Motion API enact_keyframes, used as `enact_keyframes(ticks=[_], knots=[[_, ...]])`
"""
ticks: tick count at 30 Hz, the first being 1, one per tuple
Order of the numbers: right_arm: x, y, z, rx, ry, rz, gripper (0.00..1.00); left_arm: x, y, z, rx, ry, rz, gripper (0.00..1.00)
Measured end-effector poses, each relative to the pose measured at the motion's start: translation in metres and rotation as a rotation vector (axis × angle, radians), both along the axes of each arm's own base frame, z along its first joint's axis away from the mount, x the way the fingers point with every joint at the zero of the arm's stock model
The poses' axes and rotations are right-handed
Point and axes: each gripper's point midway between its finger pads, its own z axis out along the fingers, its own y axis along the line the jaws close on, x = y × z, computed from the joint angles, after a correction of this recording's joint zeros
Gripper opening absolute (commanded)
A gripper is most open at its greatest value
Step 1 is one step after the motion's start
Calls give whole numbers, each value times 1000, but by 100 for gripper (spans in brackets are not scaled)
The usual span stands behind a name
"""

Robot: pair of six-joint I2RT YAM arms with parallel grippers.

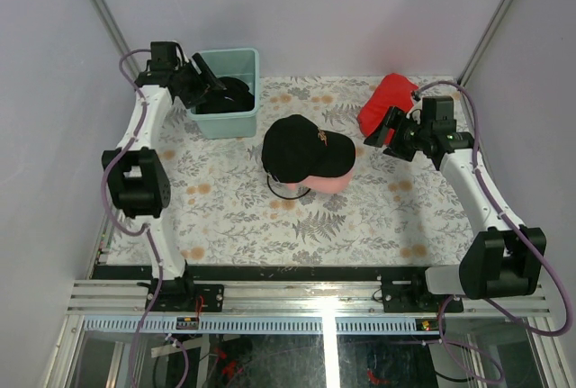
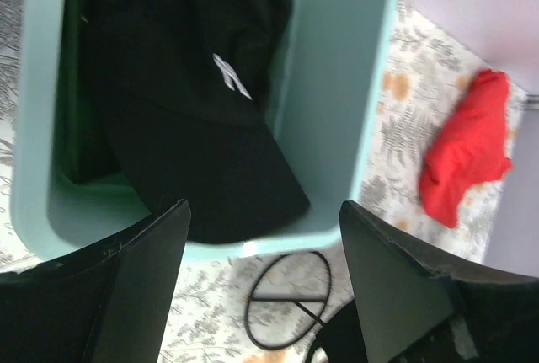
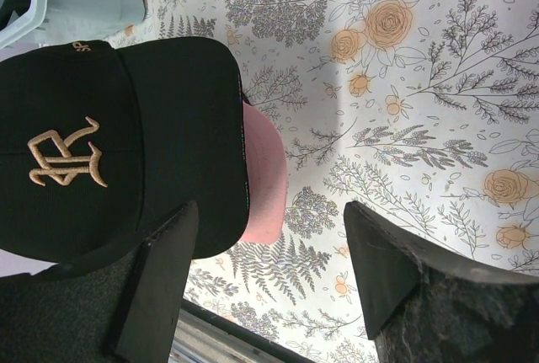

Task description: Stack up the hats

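Note:
A black hat [image 1: 301, 145] with a gold logo sits on a light pink hat, whose brim [image 1: 331, 183] sticks out beneath it at mid-table. The right wrist view shows the same black hat [image 3: 109, 144] over the pink brim [image 3: 268, 182]. My right gripper [image 1: 382, 129] [image 3: 269, 245] hangs open and empty just right of this pile, touching nothing. Another black hat [image 1: 225, 95] [image 2: 194, 127] with a white logo lies inside the mint-green tub [image 1: 227, 122] [image 2: 337, 119]. Over the tub's left rim, my left gripper [image 1: 209, 82] [image 2: 263, 237] is open with nothing between its fingers.
A bright red cloth [image 1: 385, 100] [image 2: 463, 157] lies at the back right, just behind my right gripper. A thin black ring [image 1: 288, 192] [image 2: 288, 300] rests on the floral tablecloth in front of the hat pile. Grey walls enclose the table on three sides.

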Motion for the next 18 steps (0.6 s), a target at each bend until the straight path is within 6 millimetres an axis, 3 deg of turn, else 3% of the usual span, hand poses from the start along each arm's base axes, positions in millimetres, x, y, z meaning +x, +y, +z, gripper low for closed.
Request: enact_keyframes(ticks=[5,8,18], knots=[[0,-2,1,-9,-9,4,77,15,8,-36,57,84,21,77],[0,-3,1,-13,-13,4,78,16,11,-45,83,107,23,79],[1,-4,2,-14,-15,4,78,48,27,-75,173,124,44,85]])
